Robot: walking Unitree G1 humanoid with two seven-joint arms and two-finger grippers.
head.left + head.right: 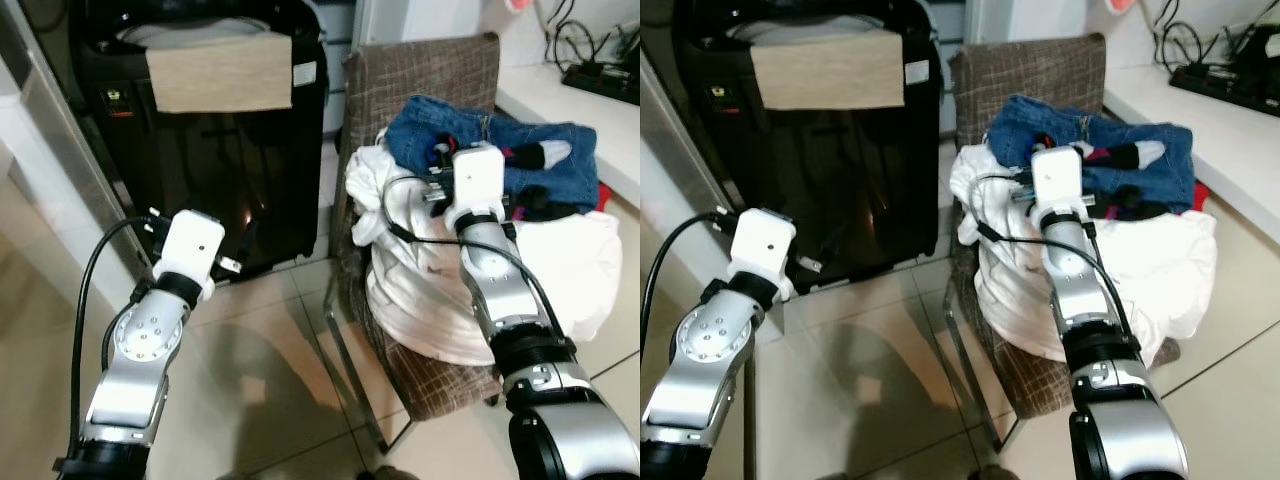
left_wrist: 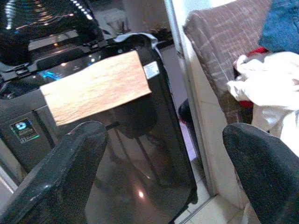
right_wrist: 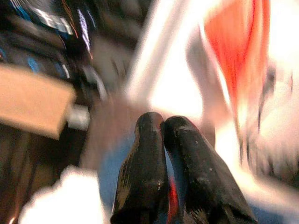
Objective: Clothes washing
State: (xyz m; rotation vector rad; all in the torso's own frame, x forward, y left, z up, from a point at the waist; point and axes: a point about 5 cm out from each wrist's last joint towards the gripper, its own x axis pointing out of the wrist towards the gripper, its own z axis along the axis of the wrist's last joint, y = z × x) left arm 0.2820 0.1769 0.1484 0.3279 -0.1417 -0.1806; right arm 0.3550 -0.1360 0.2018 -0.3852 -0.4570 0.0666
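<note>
A black washing machine (image 1: 250, 180) stands at the back left, with a beige cloth (image 1: 220, 72) draped over its top front. To its right, a brown woven chair (image 1: 430, 65) holds a heap of laundry: blue jeans (image 1: 540, 160) on top, white clothes (image 1: 570, 270) below, and a bit of red at the side. My right arm (image 1: 475, 200) reaches over the heap, its wrist above the jeans' near edge. My right gripper (image 3: 161, 122) is shut; that view is blurred. My left gripper (image 2: 161, 133) is open and empty, held low in front of the washing machine.
A white counter (image 1: 570, 100) at the far right carries a black power strip with cables (image 1: 605, 75). A pale wall edge runs along the left of the machine. Beige floor tiles (image 1: 270, 350) lie between the machine and the chair.
</note>
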